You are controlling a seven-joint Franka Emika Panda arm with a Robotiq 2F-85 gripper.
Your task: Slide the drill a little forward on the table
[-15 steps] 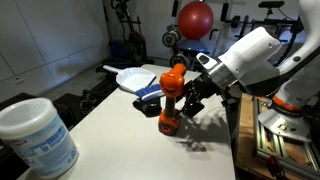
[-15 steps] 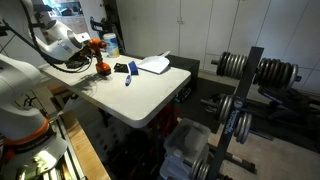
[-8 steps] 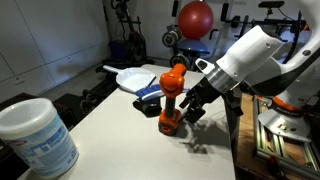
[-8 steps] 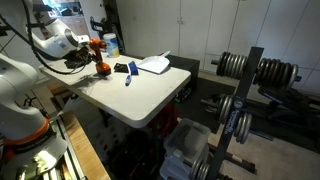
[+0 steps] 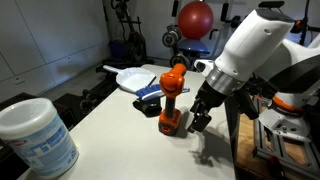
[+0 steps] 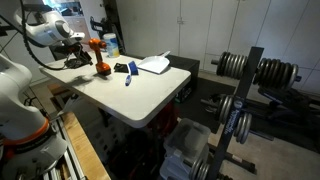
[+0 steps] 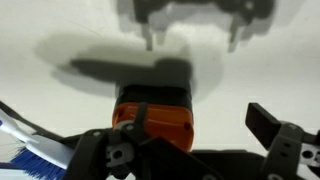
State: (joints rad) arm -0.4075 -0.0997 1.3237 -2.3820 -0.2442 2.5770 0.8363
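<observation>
While I watch an exterior view, the drill [image 5: 171,98] stands upright on its battery base on the table [image 5: 110,140], and my gripper [image 5: 202,113] hangs just beside it with fingers spread, holding nothing. I judge it sits clear so the drill can stand alone. Behind the drill lie a blue-handled tool [image 5: 150,93] and a white dustpan [image 5: 133,77]; a white tub [image 5: 37,136] stands well apart, near the camera.

From the exterior view across the room, the drill [image 6: 101,67] is a small orange shape near the far edge of the table [image 6: 135,95], with the gripper [image 6: 76,62] close by; its opening is too small to read.

Through the wrist view, the drill [image 7: 152,115] shows below the gripper, fingers [image 7: 268,122] spread apart and nothing between them.
</observation>
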